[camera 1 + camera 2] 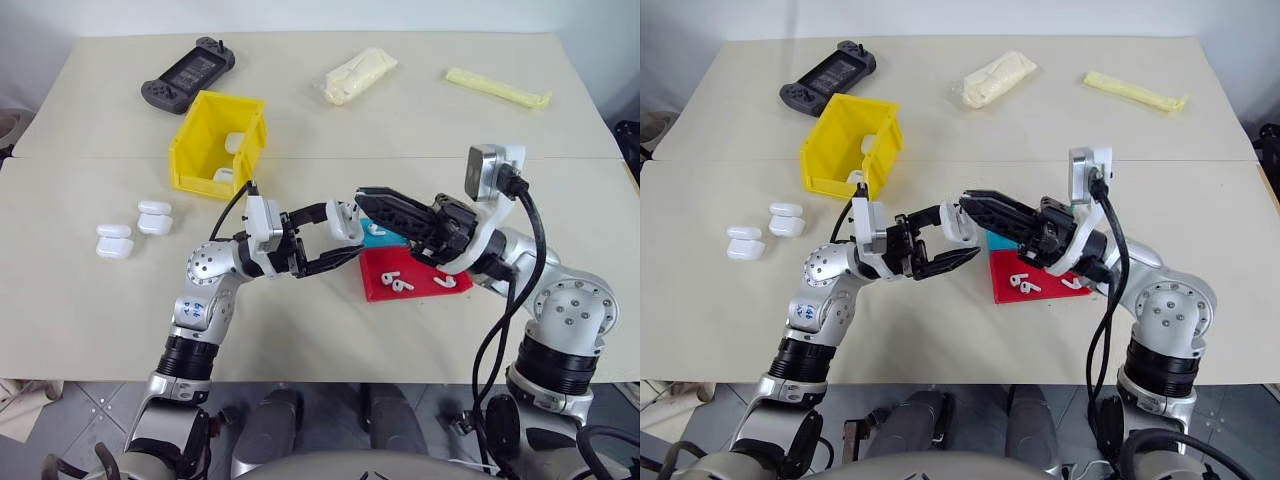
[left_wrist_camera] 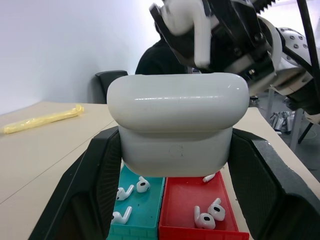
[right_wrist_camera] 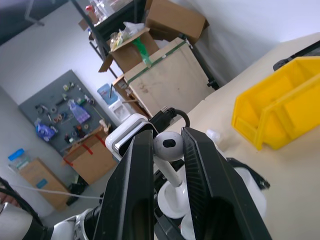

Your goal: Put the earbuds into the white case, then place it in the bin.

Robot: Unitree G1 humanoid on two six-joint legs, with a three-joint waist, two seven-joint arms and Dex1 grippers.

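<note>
While left gripper point(image 1: 335, 243) clamps glossy rounded white case point(image 2: 177, 122) above red tray point(image 1: 425, 283), I see right gripper point(image 3: 168, 150) pinching stemmed earbud point(image 3: 168, 150) just beside it; yellow bin point(image 1: 215, 145) behind.

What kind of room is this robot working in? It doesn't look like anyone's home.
Most likely a workshop or robotics lab. Behind the right claw, which pinches an earbud, stand a pegboard hung with tools, a wooden crate and open cardboard boxes. The work itself sits on a plain table.
</note>
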